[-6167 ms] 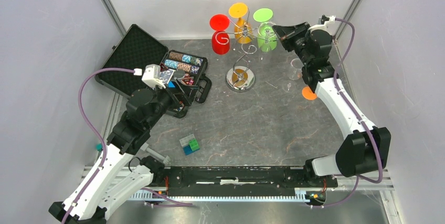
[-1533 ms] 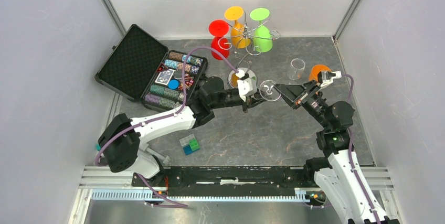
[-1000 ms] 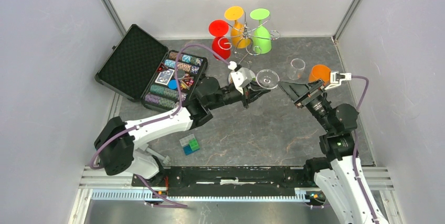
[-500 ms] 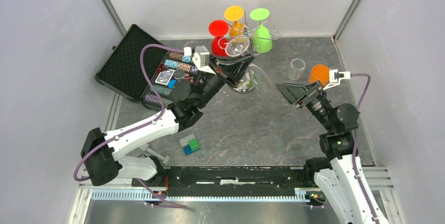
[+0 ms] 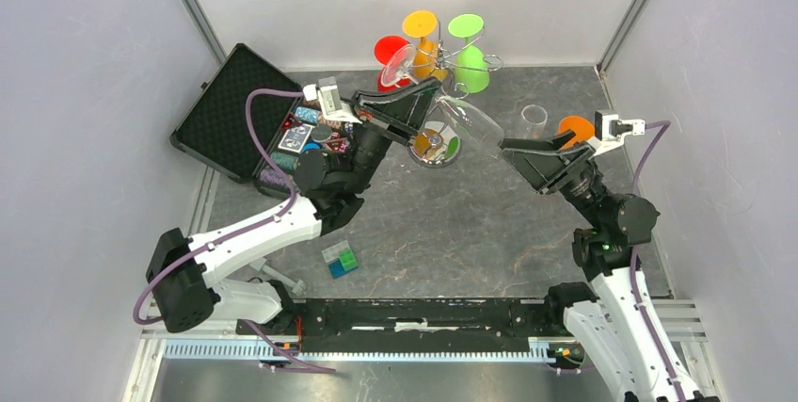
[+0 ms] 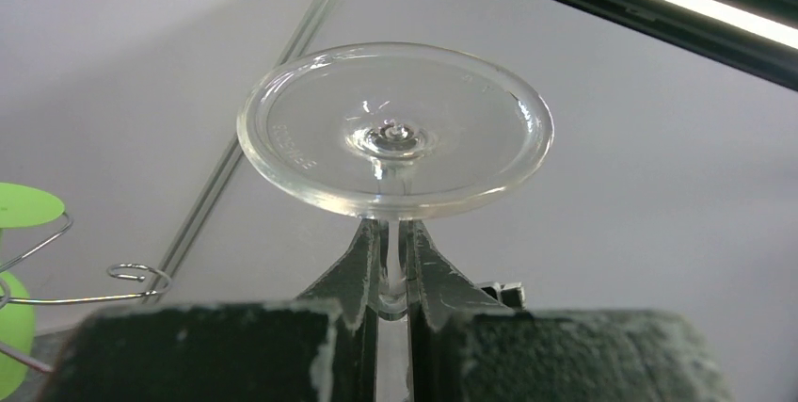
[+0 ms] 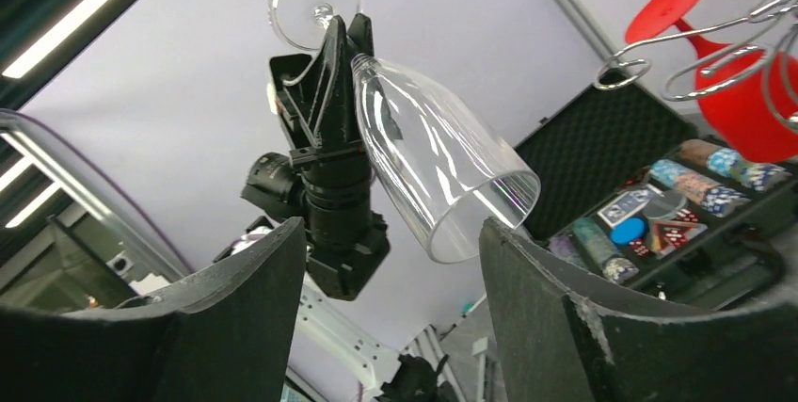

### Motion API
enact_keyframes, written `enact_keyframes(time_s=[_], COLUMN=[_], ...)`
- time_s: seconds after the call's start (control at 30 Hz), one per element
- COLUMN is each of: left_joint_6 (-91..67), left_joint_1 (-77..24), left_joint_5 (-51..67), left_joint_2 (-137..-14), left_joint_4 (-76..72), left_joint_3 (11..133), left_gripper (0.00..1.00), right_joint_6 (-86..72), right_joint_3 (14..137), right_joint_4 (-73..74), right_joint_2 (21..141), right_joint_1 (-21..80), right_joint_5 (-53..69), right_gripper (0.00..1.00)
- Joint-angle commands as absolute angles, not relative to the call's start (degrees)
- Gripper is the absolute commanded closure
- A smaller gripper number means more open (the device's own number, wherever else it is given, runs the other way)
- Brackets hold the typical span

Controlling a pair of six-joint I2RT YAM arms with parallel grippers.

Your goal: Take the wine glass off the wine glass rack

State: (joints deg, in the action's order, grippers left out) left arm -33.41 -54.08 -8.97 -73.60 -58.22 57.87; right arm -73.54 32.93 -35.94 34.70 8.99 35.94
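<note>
1 clear wine glass (image 5: pixel 470 124) hangs tilted in mid-air beside the wine glass rack (image 5: pixel 435 143), its stem pinched by the left tool (image 6: pixel 395 247). Right tool (image 7: pixel 391 233) is spread wide near the bowl. Next step, probably: a gentle handover, or standing it on the tabletop (image 5: pixel 470 233).

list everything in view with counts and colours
clear wine glass: 1, clear, stem in left end effector
rack: 1, silver, back middle
red glass, yellow-orange glass, green glass: 1 each, hanging on rack
case: 1, black, open, back left
poker chips: many, mixed, in case
block: 1, blue-green, front middle
tumbler: 1, clear, back right
orange glass: 1, orange, beside tumbler
left end effector: 1, black, shut on stem
right end effector: 1, black, open, empty
</note>
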Motion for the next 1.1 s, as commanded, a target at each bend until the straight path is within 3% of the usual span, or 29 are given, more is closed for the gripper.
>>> enact_keyframes(time_s=[0.0,0.2,0.6,0.83,1.07], left_joint_6=[-38.3,-40.7,-48.1,-50.5,-54.1], left_joint_1=[-54.1,-54.1,-54.1,-54.1,-54.1], left_joint_5=[-10.9,-9.7,-8.1,-6.9,-5.8], left_joint_2=[-74.8,-76.3,-78.0,-78.4,-77.9], left_joint_4=[-67.5,-68.6,-70.5,-70.4,-67.5], left_joint_3=[59.6,60.1,59.9,60.1,60.6], left_gripper=[0.98,0.98,0.98,0.98,0.98], right_joint_6=[-79.0,-81.1,-83.9,-81.4,-77.7], right_joint_3=[33.1,32.2,32.3,34.9,36.5], right_joint_4=[-45.2,-50.8,-62.1,-61.0,-54.5], right_joint_2=[36.2,36.7,40.9,42.9,43.2], right_joint_1=[9.2,9.4,9.8,10.1,10.2], right_joint_5=[39.0,39.4,37.9,37.9,36.1], right_gripper=[0.31,0.44,0.55,0.6,0.77])
